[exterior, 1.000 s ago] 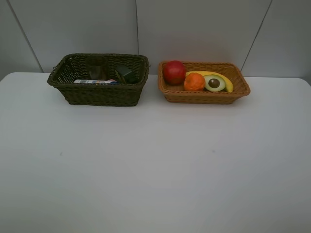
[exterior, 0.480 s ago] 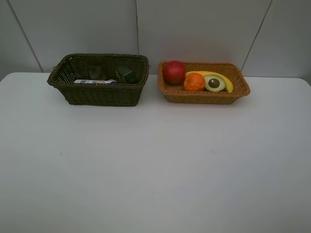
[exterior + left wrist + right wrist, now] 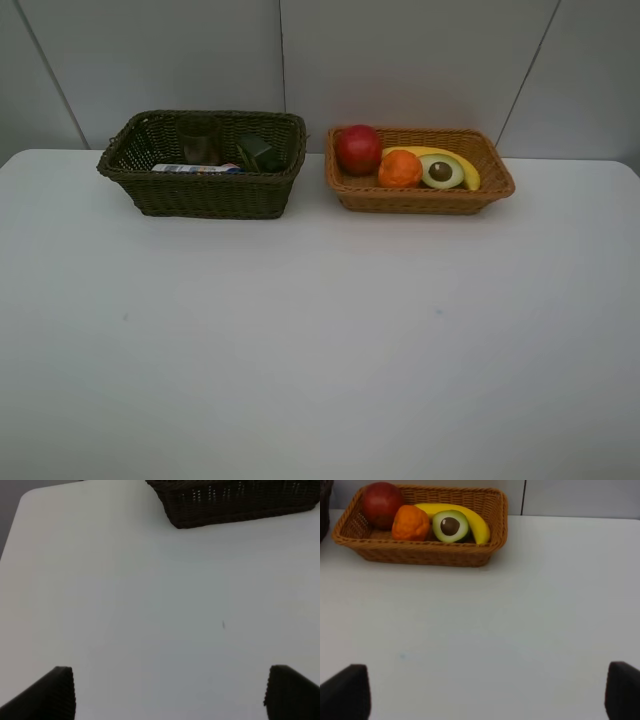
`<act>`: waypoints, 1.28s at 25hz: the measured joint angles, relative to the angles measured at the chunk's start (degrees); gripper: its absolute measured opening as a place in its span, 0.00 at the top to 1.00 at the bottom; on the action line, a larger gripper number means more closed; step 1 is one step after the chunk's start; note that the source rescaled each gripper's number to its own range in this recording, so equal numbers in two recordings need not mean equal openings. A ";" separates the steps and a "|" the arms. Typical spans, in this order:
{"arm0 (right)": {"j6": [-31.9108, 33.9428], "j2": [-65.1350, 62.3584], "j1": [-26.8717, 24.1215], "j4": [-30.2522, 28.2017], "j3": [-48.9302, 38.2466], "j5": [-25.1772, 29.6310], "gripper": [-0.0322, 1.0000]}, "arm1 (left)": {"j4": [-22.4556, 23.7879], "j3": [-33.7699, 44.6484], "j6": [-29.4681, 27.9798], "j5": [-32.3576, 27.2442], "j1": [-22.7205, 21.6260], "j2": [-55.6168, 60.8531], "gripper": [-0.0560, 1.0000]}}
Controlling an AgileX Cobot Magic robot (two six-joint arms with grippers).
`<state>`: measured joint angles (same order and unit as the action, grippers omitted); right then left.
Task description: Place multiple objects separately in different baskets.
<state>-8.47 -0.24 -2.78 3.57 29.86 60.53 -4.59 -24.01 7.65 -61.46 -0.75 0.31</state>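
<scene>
The dark olive-brown basket [image 3: 205, 195] stands at the back left and holds a translucent cup [image 3: 200, 140], a dark green bottle [image 3: 258, 152] and a white bottle [image 3: 195, 169] lying flat. The orange-tan basket [image 3: 425, 198] at the back right holds a red apple [image 3: 357, 148], an orange [image 3: 399, 168], an avocado half [image 3: 441, 171] and a banana [image 3: 462, 164]. The left gripper [image 3: 170, 692] is open over bare table, well short of the dark basket [image 3: 235, 502]. The right gripper [image 3: 487, 695] is open too, short of the tan basket [image 3: 420, 555]. Neither arm shows in the exterior view.
The white table [image 3: 320, 340] fills the view, with its back edge against a grey panelled wall [image 3: 400, 60]. Both baskets stand near that back edge, a small gap between them.
</scene>
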 joint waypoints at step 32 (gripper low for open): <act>0.00 0.00 0.00 0.00 0.00 0.00 0.01 | 0.00 0.00 0.00 0.00 0.00 0.00 0.00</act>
<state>-8.47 -0.24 -2.78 3.57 29.86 60.53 -4.59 -24.01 7.65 -61.46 -0.75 0.31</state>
